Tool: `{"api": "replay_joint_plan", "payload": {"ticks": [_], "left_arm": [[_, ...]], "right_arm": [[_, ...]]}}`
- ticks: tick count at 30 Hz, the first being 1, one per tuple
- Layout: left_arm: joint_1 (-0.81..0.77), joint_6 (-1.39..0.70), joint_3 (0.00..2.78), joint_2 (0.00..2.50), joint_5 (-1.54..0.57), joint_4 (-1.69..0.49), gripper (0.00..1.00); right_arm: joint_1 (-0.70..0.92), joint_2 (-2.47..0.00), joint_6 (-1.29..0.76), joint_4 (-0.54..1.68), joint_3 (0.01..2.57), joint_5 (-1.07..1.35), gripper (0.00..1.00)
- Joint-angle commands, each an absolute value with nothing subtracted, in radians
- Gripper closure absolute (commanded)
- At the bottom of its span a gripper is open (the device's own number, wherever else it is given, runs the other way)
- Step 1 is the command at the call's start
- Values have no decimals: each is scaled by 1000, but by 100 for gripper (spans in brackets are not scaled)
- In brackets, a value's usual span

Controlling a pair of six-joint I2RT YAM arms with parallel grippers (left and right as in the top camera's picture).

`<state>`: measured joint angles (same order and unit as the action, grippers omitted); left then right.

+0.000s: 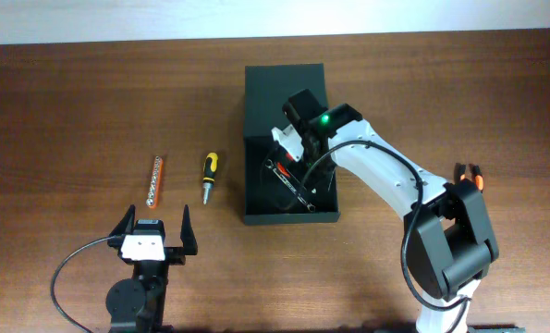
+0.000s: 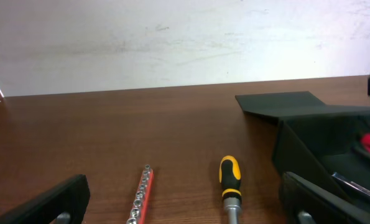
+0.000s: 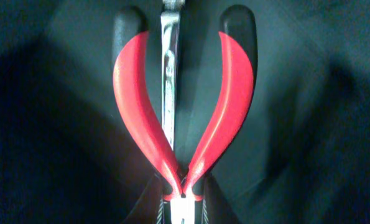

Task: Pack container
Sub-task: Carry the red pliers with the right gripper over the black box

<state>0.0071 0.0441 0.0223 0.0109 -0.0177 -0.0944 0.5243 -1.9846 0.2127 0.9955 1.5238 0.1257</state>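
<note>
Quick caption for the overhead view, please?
Right gripper down in the open container beside a wrench; screwdriver and socket rail lie near the open left gripper.

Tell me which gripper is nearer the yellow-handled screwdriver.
Left. The left gripper stands open just robot-side and slightly left of the yellow-handled screwdriver; the right gripper, shut on red-handled pliers, is farther right, inside the container.

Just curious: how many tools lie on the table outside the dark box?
3: an orange rail of metal sockets and a yellow-and-black-handled screwdriver beside it, both left of the dark green-black rectangular container, and an orange-and-black-handled tool at the far right. More may be hidden.
</note>
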Motion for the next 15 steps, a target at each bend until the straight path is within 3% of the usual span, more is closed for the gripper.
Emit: {"api": "replay_joint_plan", "payload": {"ticks": [1,15], "left_arm": [[11,35,15,5,-10,-95,1],[11,35,15,5,-10,-95,1]], "right_arm": [[523,-1987,201,963,1477,139,89],[523,-1987,175,903,1441,140,88]]}}
